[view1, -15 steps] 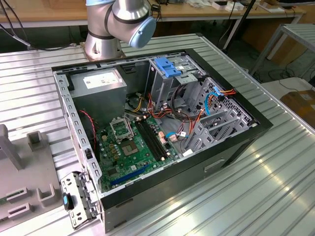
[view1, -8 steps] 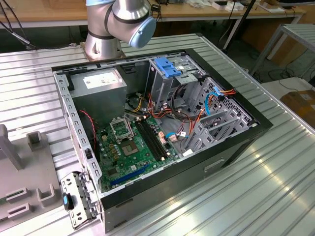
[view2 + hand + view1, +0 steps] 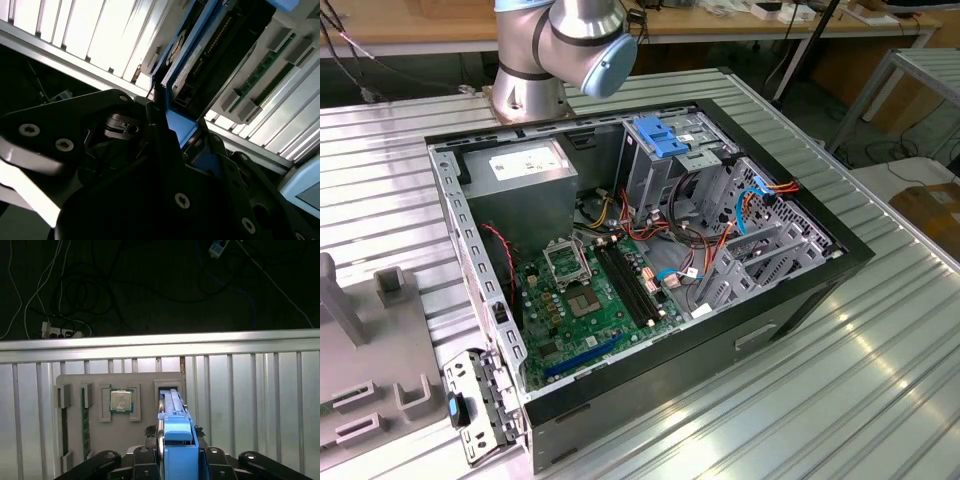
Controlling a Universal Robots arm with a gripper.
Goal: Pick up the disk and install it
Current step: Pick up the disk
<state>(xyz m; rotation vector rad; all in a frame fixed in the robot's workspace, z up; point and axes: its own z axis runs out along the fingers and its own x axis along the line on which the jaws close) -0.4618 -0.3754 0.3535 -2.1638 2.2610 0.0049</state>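
Two dark fingers [image 3: 144, 459] of the gripper [image 3: 178, 461] are pressed against the sides of the disk [image 3: 174, 425], so you have it clamped by its bright blue carrier rail. In the first wrist view you see the disk edge-on, with its thin silver body running away from the fingers toward the grey tray [image 3: 150, 382]. Its far end lines up with a dark rectangular slot [image 3: 169, 388] in that tray. Whether the end sits in the slot or is clear of it you cannot tell.

One processor chip [image 3: 121, 401] lies flat in a framed recess just beside the slot, and green memory sticks [image 3: 85, 421] stand in grooves near the tray's other edge. The tray rests on the ribbed metal table [image 3: 250, 405]. Beyond the table's rail, loose cables [image 3: 90, 285] lie on a dark floor.

In the second wrist view the gripper [image 3: 181, 131] fills the foreground. The blue rail sits between its fingers, and the disk [image 3: 210, 50] shows its dark underside and connector edge as it stretches toward the tray.

In the exterior view the open computer case [image 3: 790, 300] lies on its side on the table with the motherboard [image 3: 590, 290] facing up. The grey drive cage [image 3: 760, 235] sits on the side toward the exterior view's right, and a blue bracket [image 3: 658, 135] is fixed on top of the metal bay next to it. The arm [image 3: 565, 40] rises just behind the case. The grey tray [image 3: 380, 350] lies well apart from the cage, at the exterior view's left.
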